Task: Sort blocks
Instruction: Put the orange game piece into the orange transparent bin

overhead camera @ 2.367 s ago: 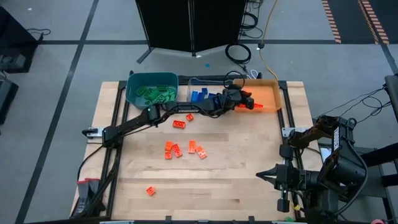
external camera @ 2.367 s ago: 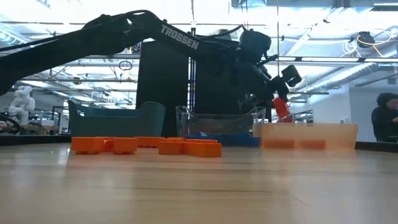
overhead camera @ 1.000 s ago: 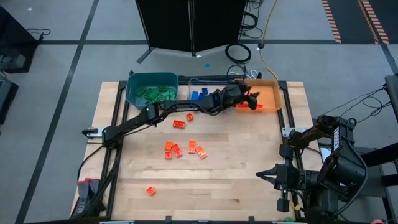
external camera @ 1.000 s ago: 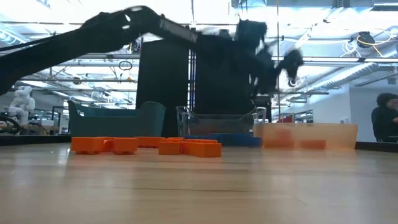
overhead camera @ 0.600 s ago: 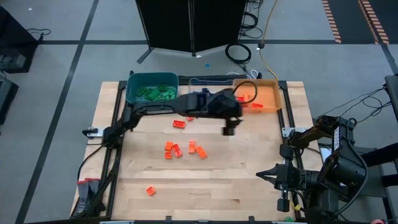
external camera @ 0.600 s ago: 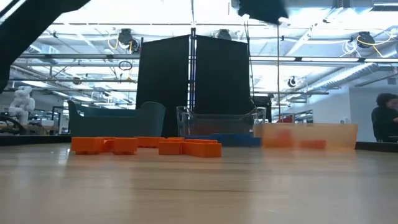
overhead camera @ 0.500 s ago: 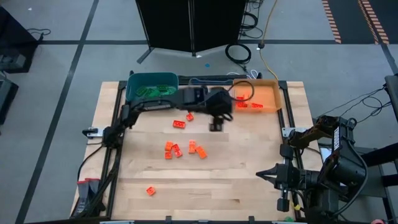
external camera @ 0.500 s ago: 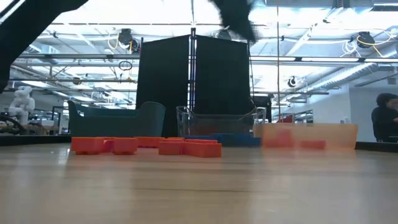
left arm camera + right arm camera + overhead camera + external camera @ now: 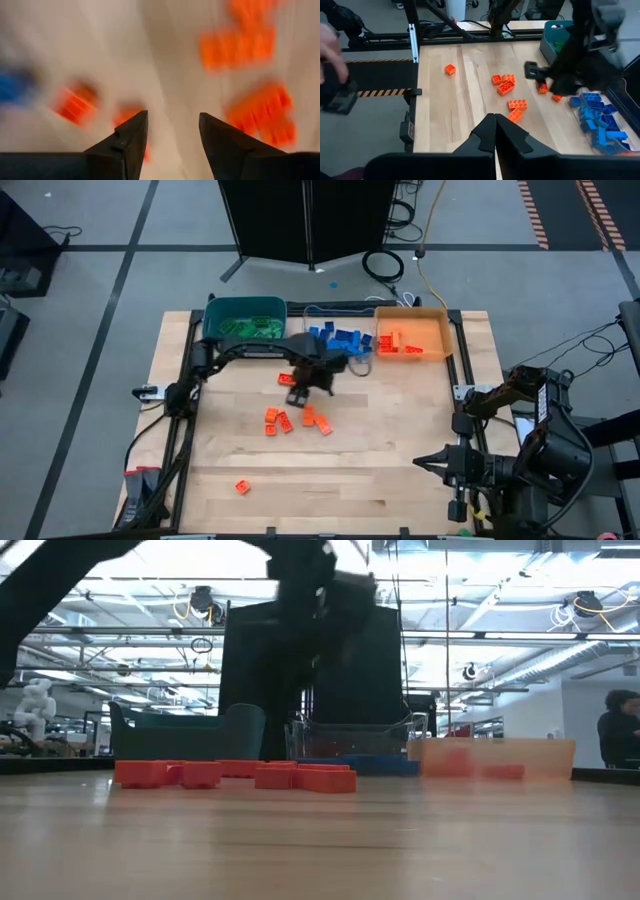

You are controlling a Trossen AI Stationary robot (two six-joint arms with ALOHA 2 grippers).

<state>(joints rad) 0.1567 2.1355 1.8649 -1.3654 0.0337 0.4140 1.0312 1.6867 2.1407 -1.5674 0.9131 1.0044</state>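
Note:
Orange-red blocks lie loose on the wooden table: a cluster [image 9: 295,420], one [image 9: 288,380] under my left arm, and a lone one [image 9: 240,486] near the front left. Green blocks fill the teal bin [image 9: 245,320], blue ones the clear bin [image 9: 340,340], and orange ones the orange bin [image 9: 412,335]. My left gripper [image 9: 297,393] points down above the cluster. Its fingers [image 9: 172,127] are open with nothing between them and blurred orange blocks [image 9: 260,112] below. My right gripper [image 9: 494,120] is shut, empty, raised at the table's right near corner [image 9: 428,463].
The three bins stand in a row along the far edge. Bare wood lies to the right and near side of the cluster. A person's hand [image 9: 327,45] shows beyond the table's edge in the right wrist view, and a person [image 9: 622,735] stands far off in the room.
My left gripper has swung from over the orange bin toward the table's left and near side, coming over the loose orange blocks. It has tipped from a slanting reach to point straight down. The blocks on the table have not moved.

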